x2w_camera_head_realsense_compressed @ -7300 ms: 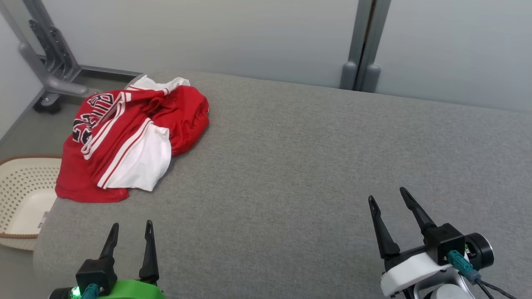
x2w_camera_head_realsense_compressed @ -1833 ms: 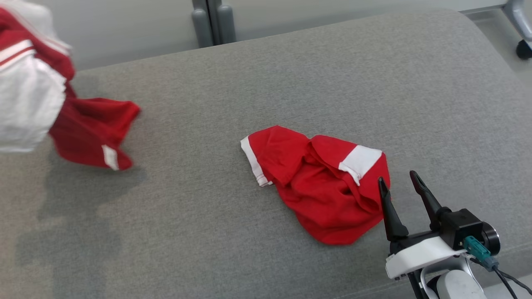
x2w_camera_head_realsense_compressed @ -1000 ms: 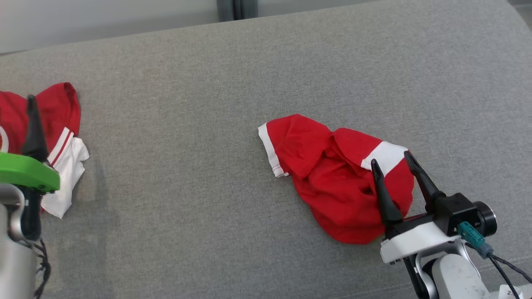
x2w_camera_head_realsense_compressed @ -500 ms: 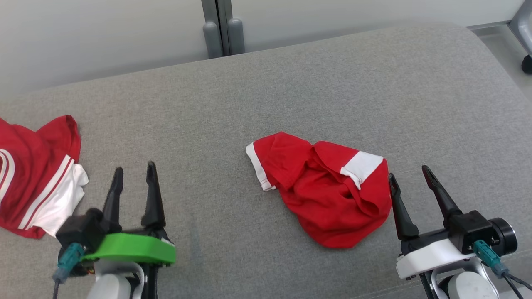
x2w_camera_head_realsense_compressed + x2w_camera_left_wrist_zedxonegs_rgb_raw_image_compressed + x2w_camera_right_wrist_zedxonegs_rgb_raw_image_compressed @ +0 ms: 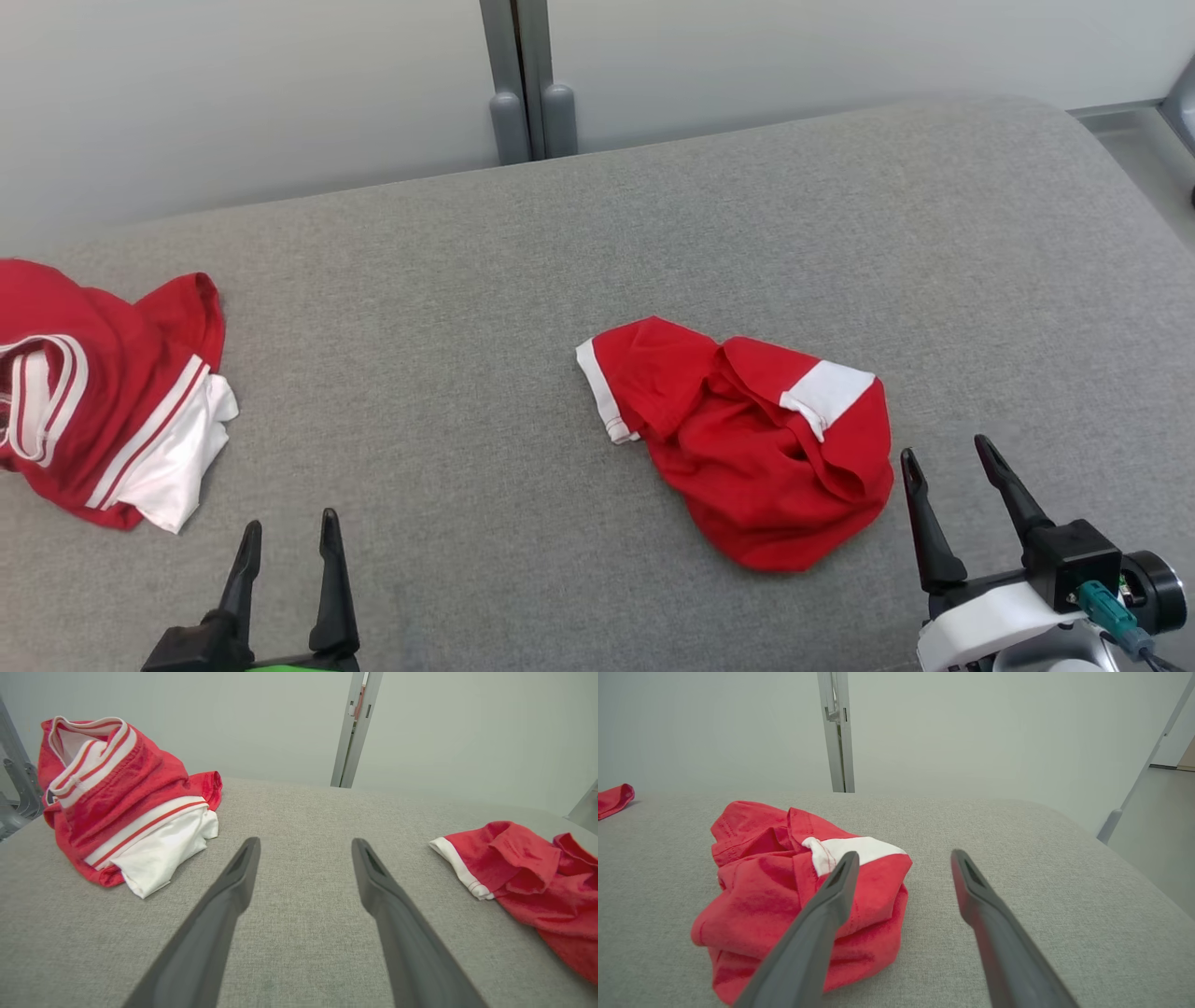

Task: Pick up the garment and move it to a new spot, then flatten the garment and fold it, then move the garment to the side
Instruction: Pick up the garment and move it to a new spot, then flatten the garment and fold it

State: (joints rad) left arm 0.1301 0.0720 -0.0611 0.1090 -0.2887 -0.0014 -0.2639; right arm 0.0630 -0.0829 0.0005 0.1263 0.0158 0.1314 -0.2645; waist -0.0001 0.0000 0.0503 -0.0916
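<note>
A crumpled red garment (image 5: 747, 448) with white trim lies in a heap on the grey padded surface (image 5: 448, 355), right of centre. It also shows in the left wrist view (image 5: 528, 872) and the right wrist view (image 5: 775, 877). My right gripper (image 5: 945, 448) stands open just right of it, with nothing between its fingers (image 5: 904, 853). A second red garment with white stripes (image 5: 103, 392) is bunched at the far left (image 5: 117, 798). My left gripper (image 5: 289, 523) is open and empty near the front edge, between the two heaps (image 5: 304, 841).
A grey post (image 5: 523, 84) stands against the pale wall behind the surface. The surface's rounded right end (image 5: 1102, 177) drops to the floor. A broad bare stretch of grey cloth lies between the two garments.
The head camera has shifted. My left gripper has drawn back from the striped garment, down to the front edge. The right gripper stays open beside the red heap.
</note>
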